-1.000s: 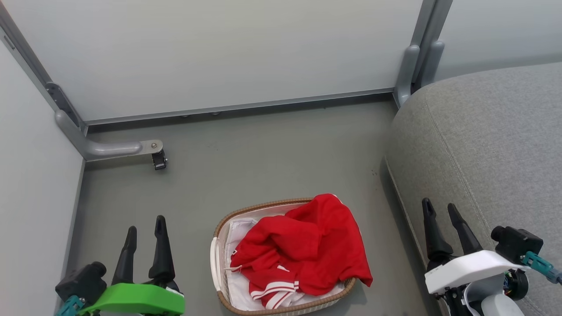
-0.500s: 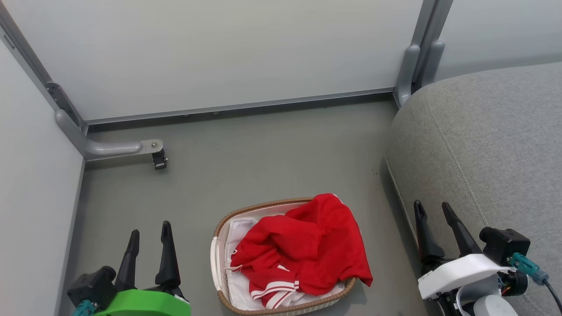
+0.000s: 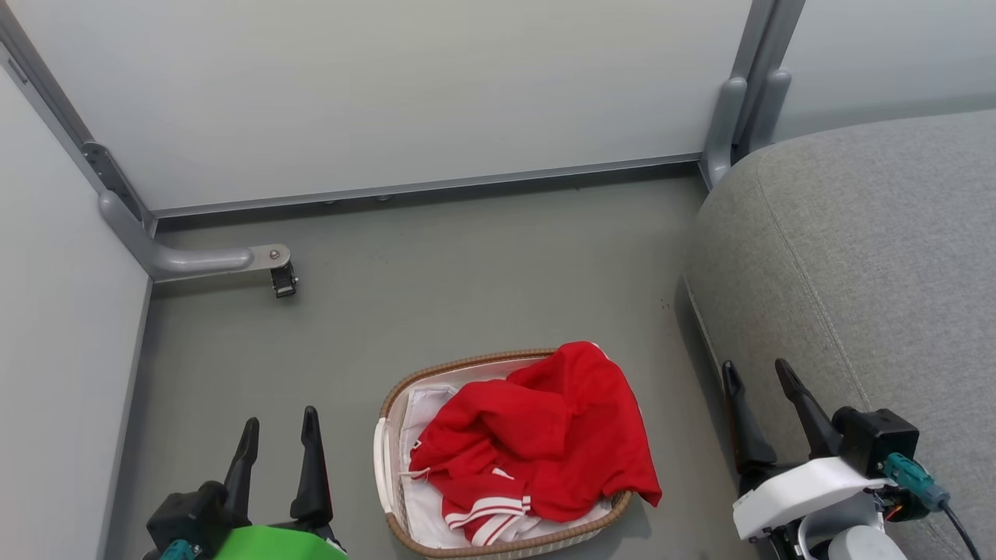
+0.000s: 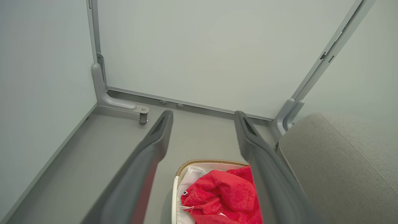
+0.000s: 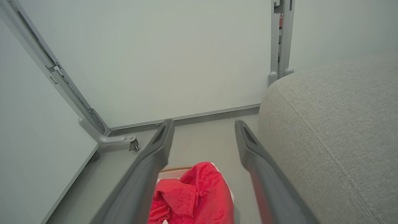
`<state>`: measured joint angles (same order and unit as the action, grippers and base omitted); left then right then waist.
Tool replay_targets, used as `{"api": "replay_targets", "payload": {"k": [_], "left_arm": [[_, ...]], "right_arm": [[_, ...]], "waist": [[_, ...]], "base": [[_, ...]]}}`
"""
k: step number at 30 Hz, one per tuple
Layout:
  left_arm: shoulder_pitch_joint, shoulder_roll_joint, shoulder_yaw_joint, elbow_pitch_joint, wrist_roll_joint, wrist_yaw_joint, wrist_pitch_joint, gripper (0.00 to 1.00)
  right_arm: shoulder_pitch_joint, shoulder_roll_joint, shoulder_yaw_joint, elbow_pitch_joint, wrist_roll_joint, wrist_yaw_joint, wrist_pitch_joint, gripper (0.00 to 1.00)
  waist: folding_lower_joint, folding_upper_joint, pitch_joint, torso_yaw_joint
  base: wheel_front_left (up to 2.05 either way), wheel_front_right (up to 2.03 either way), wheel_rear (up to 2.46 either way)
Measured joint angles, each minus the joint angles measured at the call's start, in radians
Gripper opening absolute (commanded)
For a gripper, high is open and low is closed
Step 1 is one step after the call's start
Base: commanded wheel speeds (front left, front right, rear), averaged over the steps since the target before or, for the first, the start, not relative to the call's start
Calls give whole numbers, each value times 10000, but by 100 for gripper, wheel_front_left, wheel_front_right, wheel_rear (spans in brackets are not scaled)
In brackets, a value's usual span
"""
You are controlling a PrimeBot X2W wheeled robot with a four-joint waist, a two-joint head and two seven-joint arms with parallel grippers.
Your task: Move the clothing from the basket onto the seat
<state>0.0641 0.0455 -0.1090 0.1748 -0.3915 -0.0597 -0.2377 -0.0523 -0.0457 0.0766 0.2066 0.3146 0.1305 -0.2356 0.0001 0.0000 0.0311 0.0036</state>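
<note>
Pre-grasp, nothing lifted yet. Left gripper (image 3: 280,418) and right gripper (image 3: 755,365) both spread, empty. Basket (image 3: 467,364) sits on the floor (image 3: 467,272) between them, red clothes (image 3: 537,443) heaped inside, one edge hanging over the rim on the right gripper's side. Seat (image 3: 856,257) just outboard of the right gripper. Next, my read: drop one gripper into the pile, pinch a fold, avoid the white liner (image 3: 424,404). Grey floor, pale wall panels (image 3: 389,93) ahead of both; caster foot (image 3: 282,280) ahead of the left.
</note>
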Motion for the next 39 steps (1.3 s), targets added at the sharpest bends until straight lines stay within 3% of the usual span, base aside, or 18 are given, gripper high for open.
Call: {"api": "replay_targets", "payload": {"k": [15, 39], "left_arm": [[58, 10, -155, 155, 842, 157, -247, 100], [85, 12, -257, 267, 943, 155, -247, 100]], "right_arm": [[1, -12, 213, 98, -970, 0, -263, 100], [19, -13, 253, 167, -995, 2, -263, 100]], "waist": [[0, 0, 58, 13], [0, 0, 64, 0]], "base": [[0, 0, 0], [0, 0, 0]]}}
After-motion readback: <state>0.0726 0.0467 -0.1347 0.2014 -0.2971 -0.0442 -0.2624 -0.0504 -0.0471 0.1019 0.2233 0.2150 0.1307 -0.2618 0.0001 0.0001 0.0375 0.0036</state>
